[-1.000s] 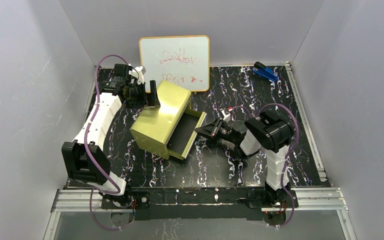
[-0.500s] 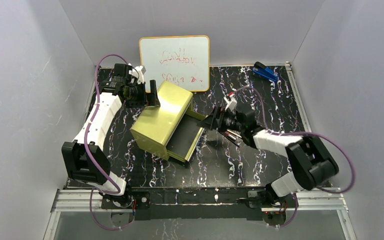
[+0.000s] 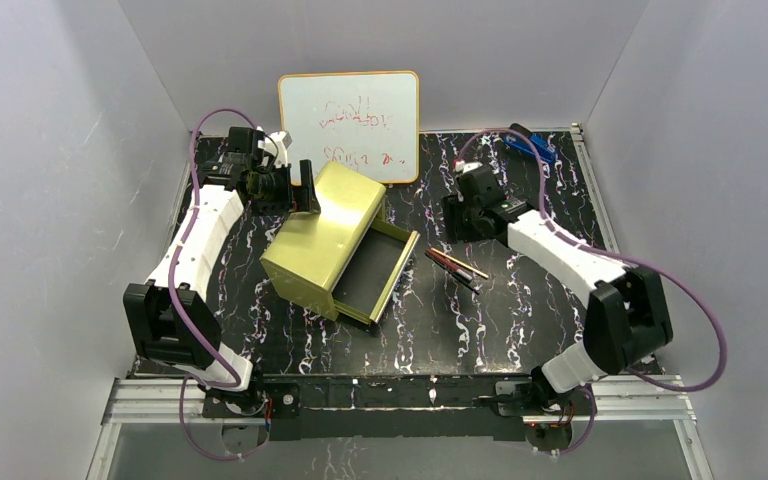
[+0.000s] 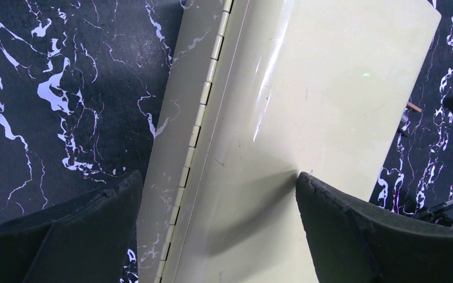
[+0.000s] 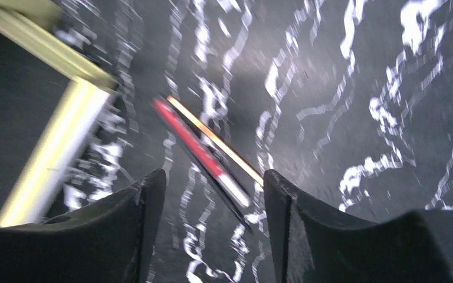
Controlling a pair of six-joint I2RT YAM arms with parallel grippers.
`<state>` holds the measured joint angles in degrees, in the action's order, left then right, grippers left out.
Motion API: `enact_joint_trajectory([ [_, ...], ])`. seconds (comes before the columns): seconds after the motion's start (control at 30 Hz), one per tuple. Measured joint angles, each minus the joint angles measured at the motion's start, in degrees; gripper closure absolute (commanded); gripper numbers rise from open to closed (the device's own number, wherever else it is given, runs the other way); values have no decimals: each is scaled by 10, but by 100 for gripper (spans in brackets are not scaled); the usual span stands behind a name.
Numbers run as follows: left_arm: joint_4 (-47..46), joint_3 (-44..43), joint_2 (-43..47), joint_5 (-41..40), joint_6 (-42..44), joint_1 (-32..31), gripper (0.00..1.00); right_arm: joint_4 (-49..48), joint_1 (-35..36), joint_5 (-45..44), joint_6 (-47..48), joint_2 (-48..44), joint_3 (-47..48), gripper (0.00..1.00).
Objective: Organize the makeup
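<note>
Right gripper [image 5: 211,180], jaws parted, faces red stick [image 5: 196,146] lying diagonally by drawer [image 5: 53,147]

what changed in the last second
The right gripper let go of the thin sticks, which now lie on the table beside the open drawer, then pulled away toward the far side, fingers open. The left gripper and gold box stayed put.

Only writing around is some red marker scrawl on the whiteboard [image 3: 349,125], and it's not readable.
</note>
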<state>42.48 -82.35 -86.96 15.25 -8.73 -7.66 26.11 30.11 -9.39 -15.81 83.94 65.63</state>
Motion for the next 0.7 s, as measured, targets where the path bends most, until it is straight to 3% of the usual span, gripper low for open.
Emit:
enact_joint_trajectory([
  [0.13,0,0,0,0,0,0,2,57,0,-37,13,36,-33,31],
  [0.23,0,0,0,0,1,0,1,71,0,-40,15,36,-61,37],
  [0.4,0,0,0,0,1,0,2,64,0,-33,15,36,-87,44],
  [0.7,0,0,0,0,2,0,2,32,0,-3,15,49,-103,45],
])
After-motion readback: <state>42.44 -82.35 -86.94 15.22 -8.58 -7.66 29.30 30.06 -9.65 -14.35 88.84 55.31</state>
